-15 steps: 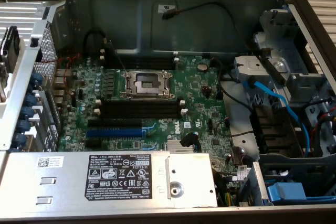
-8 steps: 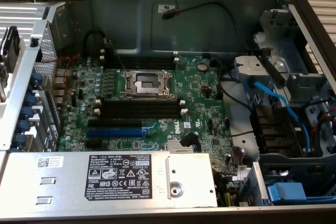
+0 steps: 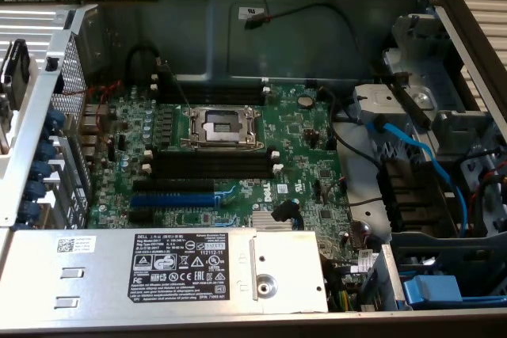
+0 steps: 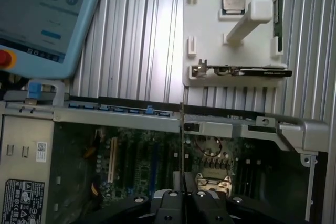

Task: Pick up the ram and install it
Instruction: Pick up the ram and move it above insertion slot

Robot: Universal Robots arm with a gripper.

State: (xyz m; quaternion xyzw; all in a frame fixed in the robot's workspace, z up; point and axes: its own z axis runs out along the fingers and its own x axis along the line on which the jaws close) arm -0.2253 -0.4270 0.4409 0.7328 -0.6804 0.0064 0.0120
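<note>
Install step — hand (image 4: 182,196) clamped on the ram (image 4: 181,145) over the motherboard (image 4: 136,169); seating likely needs squaring to the mid-frame black slots (image 3: 212,165).

Two overhead views, shared motherboard (image 3: 305,144)

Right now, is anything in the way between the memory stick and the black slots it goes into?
Nothing visible is in the way. The gripper holds the memory stick over the open computer, and the black slots lie empty.

A green motherboard (image 3: 305,144) (blue slot (image 3: 173,199) included) lies beside a labelled power supply (image 3: 103,275).
</note>
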